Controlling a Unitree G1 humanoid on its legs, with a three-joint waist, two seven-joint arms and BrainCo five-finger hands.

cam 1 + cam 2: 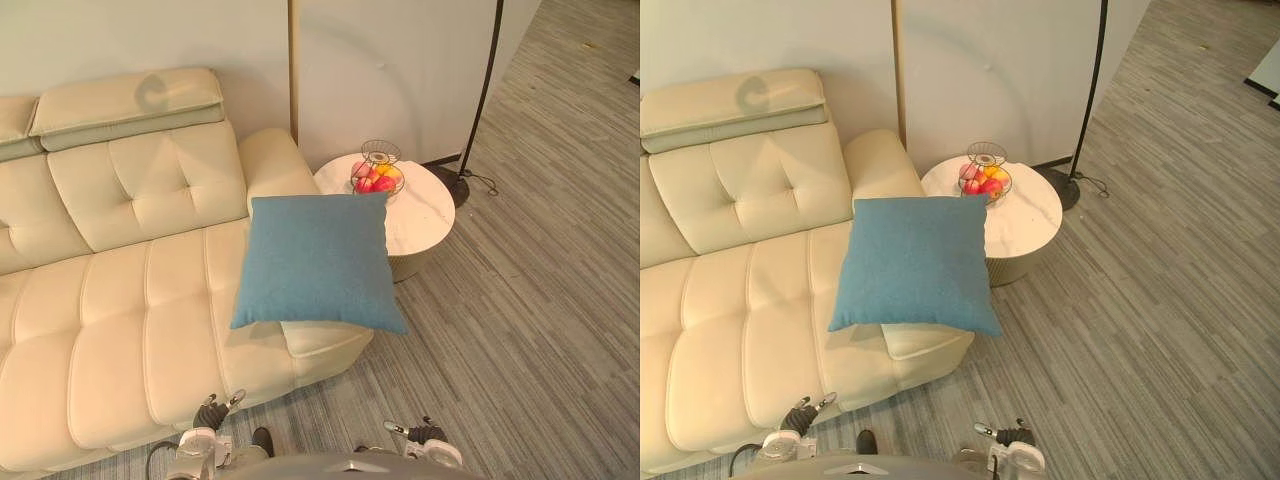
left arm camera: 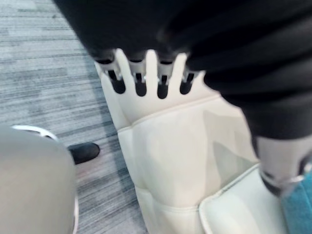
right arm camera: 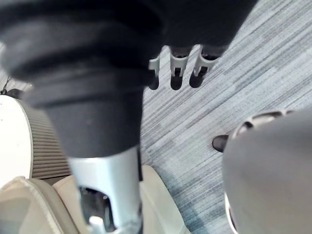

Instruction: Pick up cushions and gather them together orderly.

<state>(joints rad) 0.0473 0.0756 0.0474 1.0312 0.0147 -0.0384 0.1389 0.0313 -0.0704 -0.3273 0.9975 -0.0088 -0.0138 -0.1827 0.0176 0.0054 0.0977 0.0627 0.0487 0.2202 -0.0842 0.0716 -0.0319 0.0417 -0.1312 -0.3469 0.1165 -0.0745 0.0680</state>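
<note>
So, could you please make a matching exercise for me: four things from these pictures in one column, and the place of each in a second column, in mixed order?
Things
1. blue cushion
2. wire fruit basket
3. round white table
4. lamp base

Places
a. on the grey floor, beyond the table
b. on the arm of the cream sofa
c. on the table top
d. on the floor, next to the sofa's arm

Pairs: 1-b, 2-c, 3-d, 4-a
</note>
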